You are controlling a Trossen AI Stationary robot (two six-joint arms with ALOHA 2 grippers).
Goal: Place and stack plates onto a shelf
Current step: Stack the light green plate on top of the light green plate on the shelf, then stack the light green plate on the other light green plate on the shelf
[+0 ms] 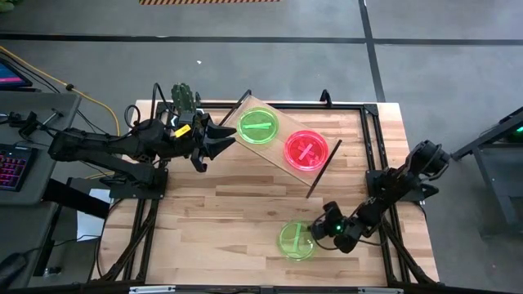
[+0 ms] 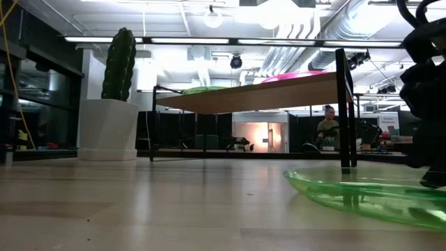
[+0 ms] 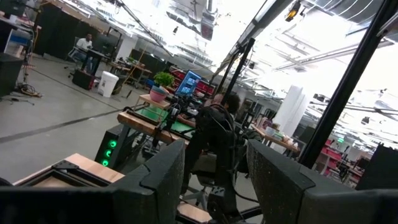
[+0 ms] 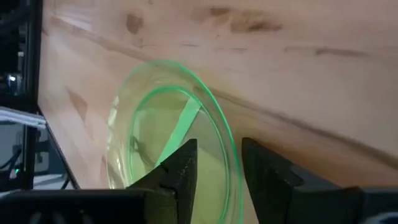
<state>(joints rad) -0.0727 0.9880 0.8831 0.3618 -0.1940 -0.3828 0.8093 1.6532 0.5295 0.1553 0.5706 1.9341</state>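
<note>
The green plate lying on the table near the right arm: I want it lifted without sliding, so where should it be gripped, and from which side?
Grip the green plate by its thin raised rim, on the edge nearest the right gripper. It lies flat on the tabletop, so only that upturned lip gives purchase. In the right wrist view the open fingers already straddle the rim, one inside, one outside; probably close there.

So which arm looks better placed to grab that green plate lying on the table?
The right. Its gripper sits at the green plate's rim, fingers straddling the edge, while the left gripper waits by the shelf.
</note>
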